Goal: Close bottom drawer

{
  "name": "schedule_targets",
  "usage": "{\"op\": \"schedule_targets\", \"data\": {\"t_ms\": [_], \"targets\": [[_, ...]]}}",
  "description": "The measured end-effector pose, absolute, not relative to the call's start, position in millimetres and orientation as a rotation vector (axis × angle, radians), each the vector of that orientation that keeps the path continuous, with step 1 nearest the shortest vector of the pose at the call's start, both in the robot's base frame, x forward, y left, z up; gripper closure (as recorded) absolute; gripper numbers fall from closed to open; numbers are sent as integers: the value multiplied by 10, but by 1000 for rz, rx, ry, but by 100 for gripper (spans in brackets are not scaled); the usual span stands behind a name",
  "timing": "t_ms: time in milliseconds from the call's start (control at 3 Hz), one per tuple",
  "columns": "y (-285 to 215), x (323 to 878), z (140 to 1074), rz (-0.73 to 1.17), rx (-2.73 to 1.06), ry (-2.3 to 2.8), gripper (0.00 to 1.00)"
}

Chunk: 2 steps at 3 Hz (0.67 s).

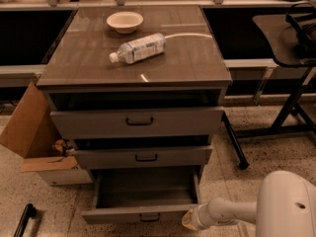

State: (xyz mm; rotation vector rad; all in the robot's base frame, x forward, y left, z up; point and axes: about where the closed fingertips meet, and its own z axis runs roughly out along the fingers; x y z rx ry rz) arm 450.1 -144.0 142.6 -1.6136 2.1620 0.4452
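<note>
The bottom drawer (pixel 143 212) is the lowest of three in a grey cabinet. It stands pulled far out, its long grey box body empty, with a narrow front panel and a small black bar handle (pixel 149 217). My gripper (pixel 190 220) is at the end of the white arm (pixel 232 210), low at the drawer front's right end, touching or almost touching its corner. The top drawer (pixel 137 122) and middle drawer (pixel 143 157) are each pulled out a little.
The cabinet top (pixel 197 58) holds a white bowl (pixel 124 21) and a plastic bottle (pixel 138 48) on its side. An open cardboard box (pixel 34 142) stands at the left. A dark table with black legs (pixel 286 107) stands at the right. A black object (pixel 22 220) lies on the floor.
</note>
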Motion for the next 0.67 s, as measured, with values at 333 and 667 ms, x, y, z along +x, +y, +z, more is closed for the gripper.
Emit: {"op": "schedule_targets", "data": {"t_ms": [333,667], "targets": [[-1417,4722,1373,441,-1593,2134,100],[-1407,5012,1371,423,-1552,2105,100]]}}
